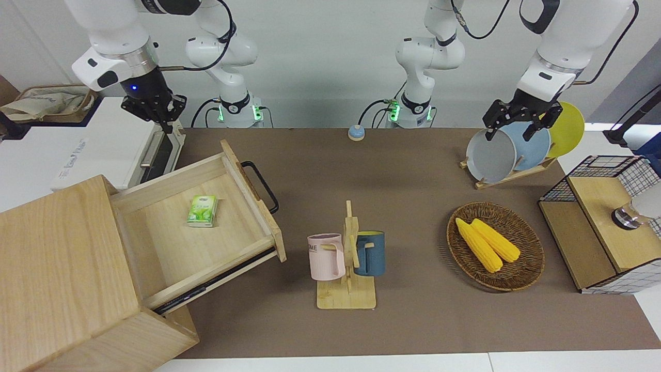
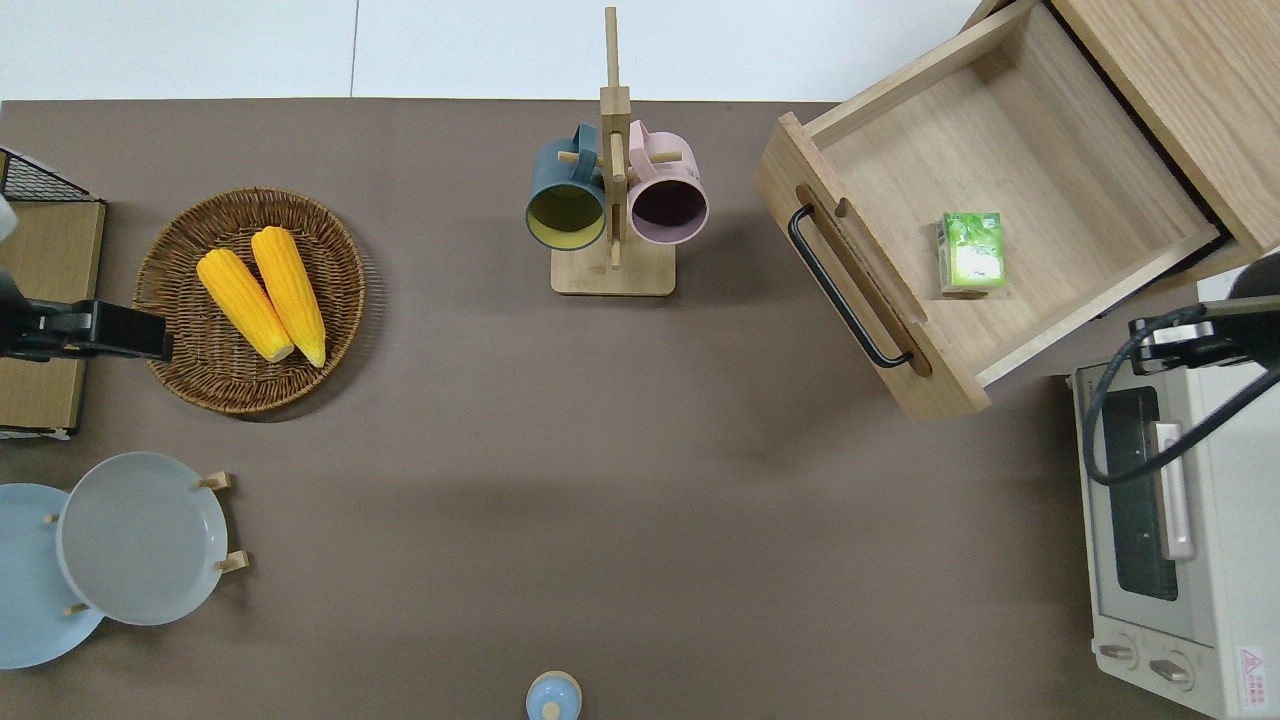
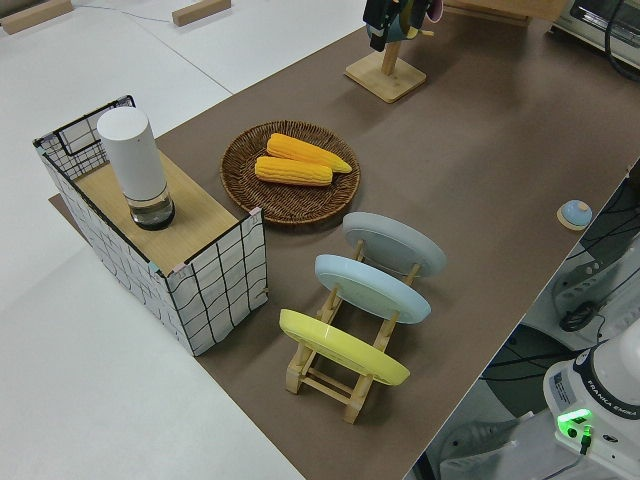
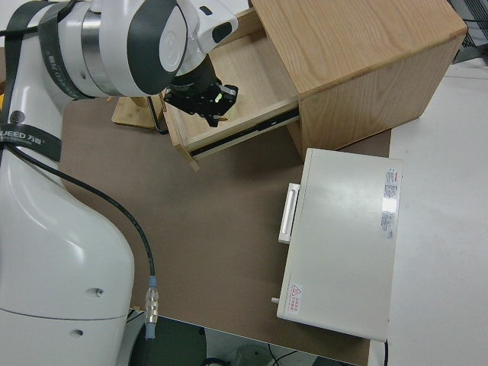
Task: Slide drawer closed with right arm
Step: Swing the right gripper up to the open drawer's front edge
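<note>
The pale-wood drawer (image 1: 170,248) stands pulled far out of its box cabinet (image 1: 57,268), with its black bar handle (image 1: 261,186) facing the middle of the table. It also shows in the overhead view (image 2: 1040,130) and the right side view (image 4: 255,72). A small green packet (image 2: 971,252) lies in it. My right gripper (image 1: 159,112) is up in the air, closed and empty. In the overhead view it (image 2: 1165,338) is over the corner of the white oven (image 2: 1160,560), beside the drawer's side wall and apart from the handle (image 2: 845,290). My left arm is parked, gripper (image 1: 519,129) open.
A mug rack (image 1: 347,258) with a pink and a blue mug stands mid-table, near the drawer front. Toward the left arm's end are a wicker basket of corn (image 1: 526,268), a plate rack (image 1: 508,150) and a black wire basket (image 1: 604,222). A small blue knob (image 1: 356,133) lies near the robots.
</note>
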{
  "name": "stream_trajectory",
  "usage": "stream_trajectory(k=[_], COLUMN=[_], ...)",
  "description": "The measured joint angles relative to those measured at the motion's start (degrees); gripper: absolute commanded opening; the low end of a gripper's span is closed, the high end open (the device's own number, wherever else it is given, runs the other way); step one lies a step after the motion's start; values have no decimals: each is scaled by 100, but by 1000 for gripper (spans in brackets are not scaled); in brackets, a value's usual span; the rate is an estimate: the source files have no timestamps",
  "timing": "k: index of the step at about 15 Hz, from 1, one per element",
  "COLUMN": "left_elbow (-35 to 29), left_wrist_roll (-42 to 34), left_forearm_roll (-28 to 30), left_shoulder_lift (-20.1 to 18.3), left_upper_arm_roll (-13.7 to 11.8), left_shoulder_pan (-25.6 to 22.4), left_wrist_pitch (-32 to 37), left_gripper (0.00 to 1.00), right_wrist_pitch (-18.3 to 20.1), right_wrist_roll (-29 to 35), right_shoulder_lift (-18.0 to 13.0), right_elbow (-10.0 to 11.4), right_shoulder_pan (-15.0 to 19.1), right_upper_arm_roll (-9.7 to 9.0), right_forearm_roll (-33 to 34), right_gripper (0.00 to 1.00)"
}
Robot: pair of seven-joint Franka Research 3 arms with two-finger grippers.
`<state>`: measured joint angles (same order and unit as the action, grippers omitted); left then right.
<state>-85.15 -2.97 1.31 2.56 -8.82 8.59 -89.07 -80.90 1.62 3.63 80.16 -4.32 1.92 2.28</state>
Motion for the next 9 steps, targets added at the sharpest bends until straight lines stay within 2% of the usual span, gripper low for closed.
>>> stream_trajectory(k=[3, 7, 9], left_elbow=[0, 0, 0], left_wrist_roll=[0, 0, 0], left_forearm_roll=[0, 0, 0], left_shoulder_lift=[0, 0, 0], left_upper_arm_roll=[0, 0, 0], left_shoulder_pan=[0, 0, 0], left_wrist_pitch=[0, 0, 0], left_gripper=[998, 995, 998], right_wrist_pitch=[26, 18, -292], right_wrist_roll=[749, 1945, 2587], right_shoulder_lift=[-36, -42, -14], right_elbow=[-92, -238, -238], right_shoulder_pan=[-323, -734, -1009], right_upper_arm_roll=[-51, -251, -328], right_forearm_roll=[-101, -320, -355], right_gripper=[0, 0, 0])
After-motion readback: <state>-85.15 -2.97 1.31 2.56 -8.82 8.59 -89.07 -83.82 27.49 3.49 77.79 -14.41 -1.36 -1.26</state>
